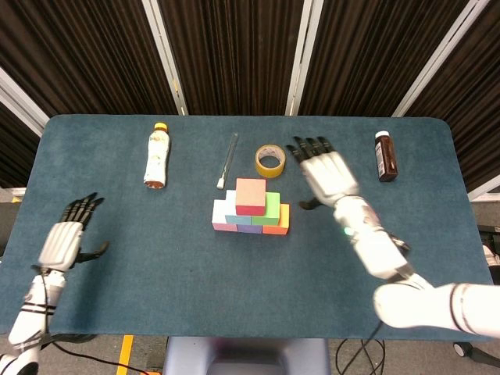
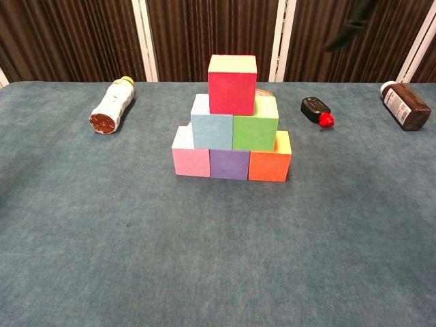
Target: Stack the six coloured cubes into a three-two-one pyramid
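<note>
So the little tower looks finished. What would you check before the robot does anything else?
1. Bottom row of three, pink cube, purple cube, orange cube, touching: ok.
2. Middle row, light blue cube and green cube, resting across the seams: ok.
3. Red cube on top, upright: ok.
4. Right hand away from the stack, holding nothing: ok.
5. Left hand far off, fingers spread: ok.
6. Tape roll behind the stack, whether touching: cannot tell.
</note>
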You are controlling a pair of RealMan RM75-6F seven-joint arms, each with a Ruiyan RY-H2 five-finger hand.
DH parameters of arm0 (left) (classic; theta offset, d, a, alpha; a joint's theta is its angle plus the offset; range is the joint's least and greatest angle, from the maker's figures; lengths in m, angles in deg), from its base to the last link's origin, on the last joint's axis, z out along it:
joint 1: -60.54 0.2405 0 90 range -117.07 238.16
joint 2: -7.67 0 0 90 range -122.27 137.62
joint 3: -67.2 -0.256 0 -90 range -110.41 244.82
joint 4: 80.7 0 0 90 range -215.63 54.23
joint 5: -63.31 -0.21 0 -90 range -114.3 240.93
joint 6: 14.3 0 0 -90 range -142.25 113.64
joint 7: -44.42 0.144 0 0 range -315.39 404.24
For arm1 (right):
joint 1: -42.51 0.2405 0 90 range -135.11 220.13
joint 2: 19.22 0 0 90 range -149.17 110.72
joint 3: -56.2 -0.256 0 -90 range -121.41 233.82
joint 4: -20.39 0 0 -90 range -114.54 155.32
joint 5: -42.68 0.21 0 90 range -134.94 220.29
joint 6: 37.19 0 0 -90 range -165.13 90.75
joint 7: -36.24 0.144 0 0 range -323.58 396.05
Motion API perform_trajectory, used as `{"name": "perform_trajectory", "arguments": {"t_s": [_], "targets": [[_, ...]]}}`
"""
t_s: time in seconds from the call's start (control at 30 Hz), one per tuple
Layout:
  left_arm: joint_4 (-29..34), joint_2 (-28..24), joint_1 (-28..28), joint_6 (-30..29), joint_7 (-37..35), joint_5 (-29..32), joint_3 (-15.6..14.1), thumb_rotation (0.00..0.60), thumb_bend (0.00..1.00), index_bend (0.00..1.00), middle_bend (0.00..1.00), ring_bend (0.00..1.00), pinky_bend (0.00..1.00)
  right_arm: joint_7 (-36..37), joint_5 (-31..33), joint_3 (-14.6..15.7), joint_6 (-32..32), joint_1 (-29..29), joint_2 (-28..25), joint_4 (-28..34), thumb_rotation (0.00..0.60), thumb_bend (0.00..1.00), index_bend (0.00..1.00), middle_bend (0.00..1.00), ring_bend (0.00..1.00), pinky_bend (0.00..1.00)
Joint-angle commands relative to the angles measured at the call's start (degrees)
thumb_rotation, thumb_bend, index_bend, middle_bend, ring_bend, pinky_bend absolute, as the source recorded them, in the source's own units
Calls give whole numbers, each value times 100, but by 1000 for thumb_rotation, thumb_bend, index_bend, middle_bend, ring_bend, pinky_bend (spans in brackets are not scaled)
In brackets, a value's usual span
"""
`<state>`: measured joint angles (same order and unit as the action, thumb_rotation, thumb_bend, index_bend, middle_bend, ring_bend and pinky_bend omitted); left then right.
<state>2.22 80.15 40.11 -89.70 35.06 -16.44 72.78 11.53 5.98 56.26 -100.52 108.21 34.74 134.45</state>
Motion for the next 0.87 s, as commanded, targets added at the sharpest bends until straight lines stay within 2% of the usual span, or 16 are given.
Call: {"name": "perform_trajectory", "arguments": {"t_s": [0.03, 0.2, 0.37, 0.5, 0.67, 0.87], "targets": [[131, -151, 317, -432, 144, -87, -46, 600, 314, 98, 0, 0, 6, 2062, -2542, 688, -1421, -2265, -346, -291, 557, 250, 66, 79, 0, 169], [322, -183, 702, -1102, 320, -366, -164, 600, 313, 101, 15, 0, 14, 3031, -3504, 954, -2233, -3431, 81, -1272, 566, 250, 86, 82, 0, 162], [488, -179, 1041, -1590, 620, -657, -356, 600, 313, 101, 19, 0, 16, 3541, -4248, 1106, -3021, -4340, 655, -2338, 568, 250, 26, 52, 0, 24], [598, -160, 1284, -1797, 791, -839, -547, 600, 314, 101, 19, 0, 16, 3909, -4592, 1131, -3559, -4999, 1054, -2951, 566, 250, 0, 13, 0, 0], [699, -131, 1455, -1859, 885, -898, -647, 600, 314, 97, 16, 0, 16, 4261, -4757, 1074, -3936, -5580, 1368, -3425, 566, 250, 0, 5, 0, 0], [777, -44, 1516, -1821, 1037, -916, -627, 600, 314, 94, 16, 0, 16, 4574, -4773, 1023, -3790, -5960, 1428, -3567, 565, 250, 0, 2, 0, 0]]}}
